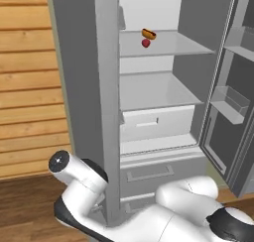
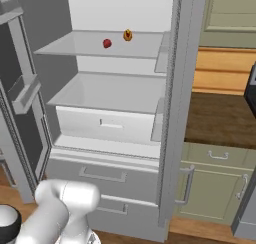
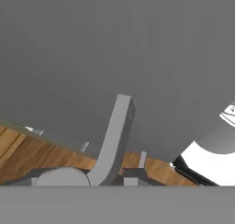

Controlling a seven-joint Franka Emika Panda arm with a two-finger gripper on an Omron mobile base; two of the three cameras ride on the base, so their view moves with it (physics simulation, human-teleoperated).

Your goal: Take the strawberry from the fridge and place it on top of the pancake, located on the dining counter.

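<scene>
I'm judging the strawberry (image 1: 146, 43) on the fridge's (image 1: 94, 87) upper shelf (image 1: 173, 46), near the hot dog (image 1: 149, 34), as light, soft, bruisable: I'm favouring a gentle grip across its middle; gripper's opening I cannot tell.

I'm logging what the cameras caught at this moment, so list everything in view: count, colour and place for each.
fridge: one, light grey, two upper doors swung open, two drawer fronts below.
strawberry: one, red, on the upper shelf inside the fridge, near its front edge.
hot dog: one, orange-yellow, same shelf, just behind the strawberry.
inner drawer: one, white, under the lower shelf.
door bins: four, clear grey, two on each open door.
wooden wall: one, light brown planks, left of the fridge.
counter: one, dark brown top, right of the fridge.
cabinets: grey-green, under the counter.
arm: one, white with dark joints, low in front of the fridge.
</scene>
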